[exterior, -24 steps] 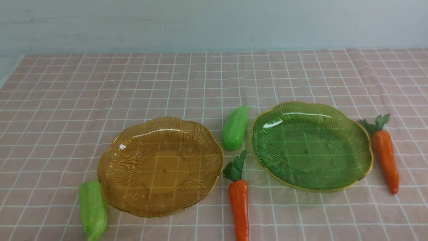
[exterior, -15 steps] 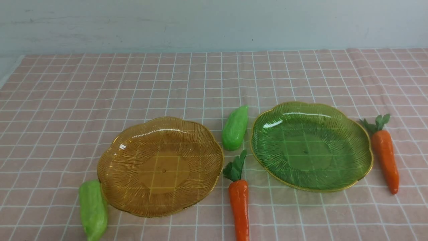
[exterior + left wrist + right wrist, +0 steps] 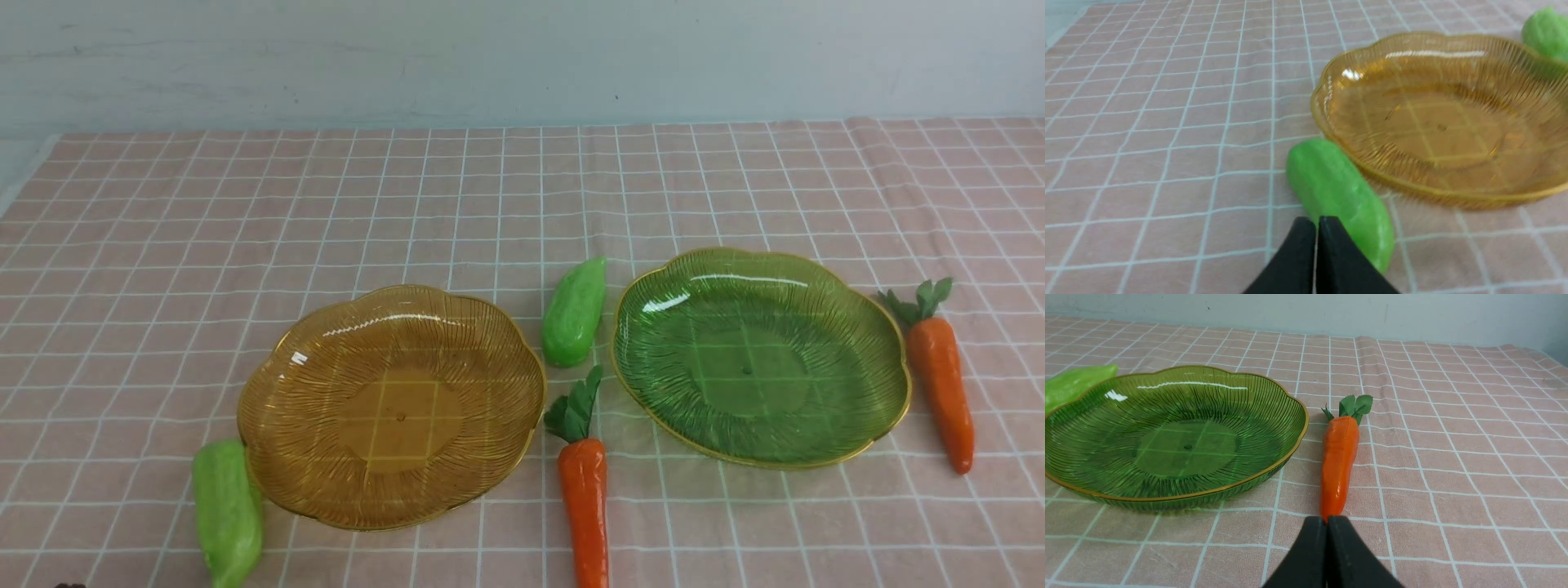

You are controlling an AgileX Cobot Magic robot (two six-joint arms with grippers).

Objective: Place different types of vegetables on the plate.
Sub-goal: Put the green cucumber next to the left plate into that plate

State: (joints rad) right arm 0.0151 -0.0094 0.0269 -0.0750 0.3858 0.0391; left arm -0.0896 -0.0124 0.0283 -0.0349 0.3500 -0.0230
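Observation:
Two plates lie on the checked cloth, an amber plate [image 3: 392, 408] on the left and a green plate [image 3: 759, 359] on the right, both bare. One green gourd [image 3: 227, 510] lies at the amber plate's near-left rim and another gourd [image 3: 575, 312] between the plates. A carrot [image 3: 584, 498] lies in front between the plates, a second carrot [image 3: 939, 376] right of the green plate. My left gripper [image 3: 1316, 222] is shut and empty just short of the near gourd [image 3: 1339, 196]. My right gripper [image 3: 1327, 520] is shut and empty in the air, well short of the right carrot [image 3: 1339, 461].
The pink checked cloth [image 3: 245, 204] covers the table up to a pale wall [image 3: 522, 57] at the back. The cloth's left edge [image 3: 24, 180] shows at the far left. A small dark tip [image 3: 69, 585] pokes in at the front view's bottom left edge.
A small dark tip has appeared at the bottom left edge of the front view. The plates and vegetables have not moved.

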